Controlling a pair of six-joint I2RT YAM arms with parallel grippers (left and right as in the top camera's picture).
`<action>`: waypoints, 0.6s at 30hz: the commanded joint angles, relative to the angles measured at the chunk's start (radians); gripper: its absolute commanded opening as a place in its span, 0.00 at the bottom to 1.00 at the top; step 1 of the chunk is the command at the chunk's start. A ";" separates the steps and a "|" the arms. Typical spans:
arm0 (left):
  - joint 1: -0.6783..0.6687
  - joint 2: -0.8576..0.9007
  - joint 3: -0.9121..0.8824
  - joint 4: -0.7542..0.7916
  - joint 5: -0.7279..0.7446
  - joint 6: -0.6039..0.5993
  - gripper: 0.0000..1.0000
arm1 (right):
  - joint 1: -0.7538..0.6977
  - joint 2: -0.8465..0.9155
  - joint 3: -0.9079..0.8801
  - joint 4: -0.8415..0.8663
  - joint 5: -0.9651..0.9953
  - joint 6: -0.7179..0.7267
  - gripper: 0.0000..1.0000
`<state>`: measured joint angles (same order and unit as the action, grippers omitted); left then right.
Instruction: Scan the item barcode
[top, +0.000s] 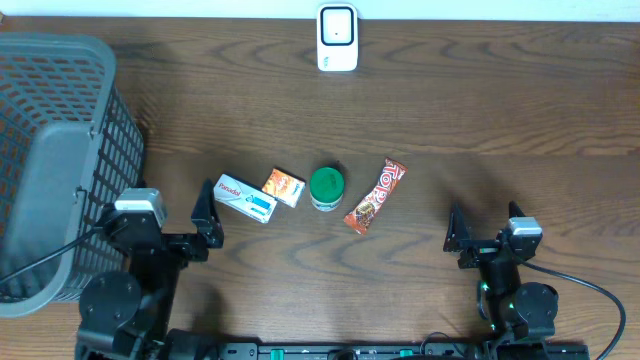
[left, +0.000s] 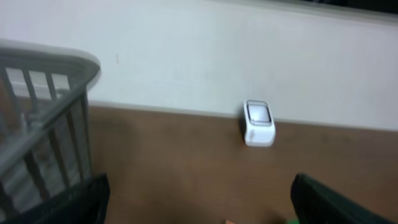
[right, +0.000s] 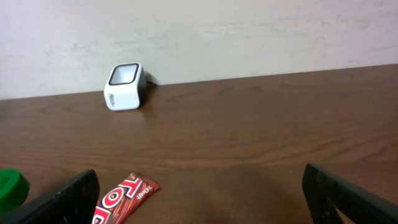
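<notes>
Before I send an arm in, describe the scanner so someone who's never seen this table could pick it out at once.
Find the far edge of the brown table, right of the grey basket. The scanner stands there alone, roughly behind the green-lidded jar. It is a small white box with a dark-framed window, unlike the colourful packets in the near row.

White scanner (left: 259, 123), seemingly against wall (left: 186, 56) (basket (left: 59, 118) blurred)
</notes>
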<state>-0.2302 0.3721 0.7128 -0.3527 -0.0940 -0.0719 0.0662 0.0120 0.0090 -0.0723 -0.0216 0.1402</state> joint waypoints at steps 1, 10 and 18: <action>0.002 -0.004 0.026 0.117 -0.032 0.130 0.92 | 0.010 -0.005 -0.004 -0.002 0.009 -0.014 0.99; 0.002 0.011 0.026 0.561 -0.269 0.142 0.92 | 0.010 -0.004 -0.004 -0.003 0.013 -0.029 0.99; 0.002 0.013 0.026 0.570 -0.500 0.537 0.92 | 0.010 -0.004 -0.004 -0.002 0.011 -0.028 0.99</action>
<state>-0.2302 0.3794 0.7212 0.2218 -0.4461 0.2771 0.0662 0.0120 0.0082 -0.0715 -0.0177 0.1246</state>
